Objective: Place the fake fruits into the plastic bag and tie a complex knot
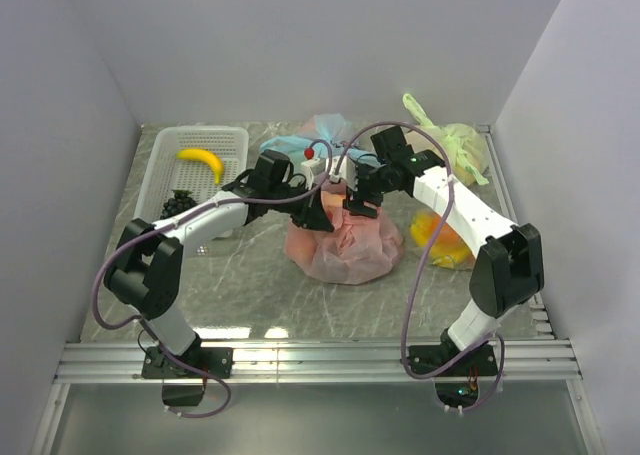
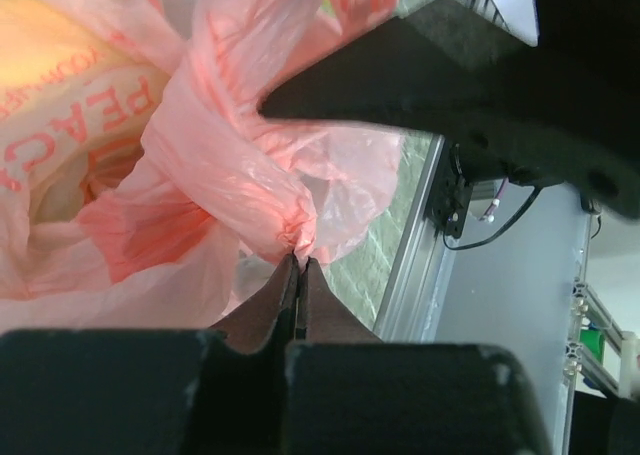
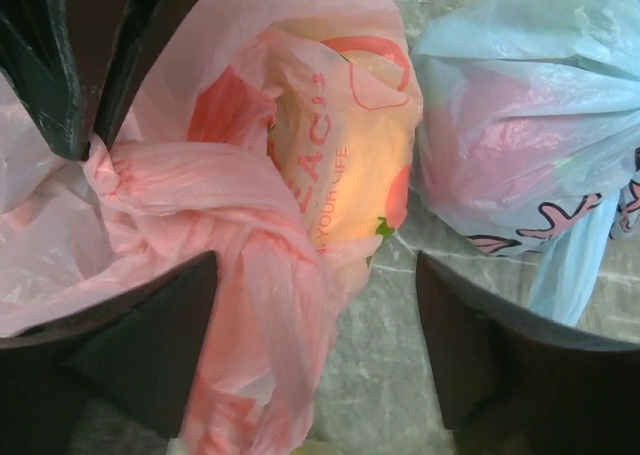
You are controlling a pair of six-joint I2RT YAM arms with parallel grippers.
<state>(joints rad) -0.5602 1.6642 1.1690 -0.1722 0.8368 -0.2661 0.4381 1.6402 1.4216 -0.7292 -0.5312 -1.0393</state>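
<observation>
Pink bag [image 1: 345,247] mid-tabletop [image 1: 250,305], knot [image 3: 215,190] twisting up top! Left jaws pinch one tail [image 2: 285,210] tight; right jaws gape wide beside it. Best play, I reckon: right grabs the other end, both pull apart evenly. Count: one pink bag, one blue bag [image 3: 530,105], one green bag [image 1: 462,145], one banana [image 1: 202,161].

Left arm [image 1: 205,218]: base near-left, forearm stretched right toward table centre, wrist low.
Left gripper [image 2: 298,263]: fingers pressed together, pinching a twist of the bag [image 2: 230,165].
Right arm [image 1: 462,203]: base near-right, elbow raised, forearm reaching left and angled down.
Right gripper [image 3: 315,275]: fingers spread wide, close beside the left gripper.
</observation>
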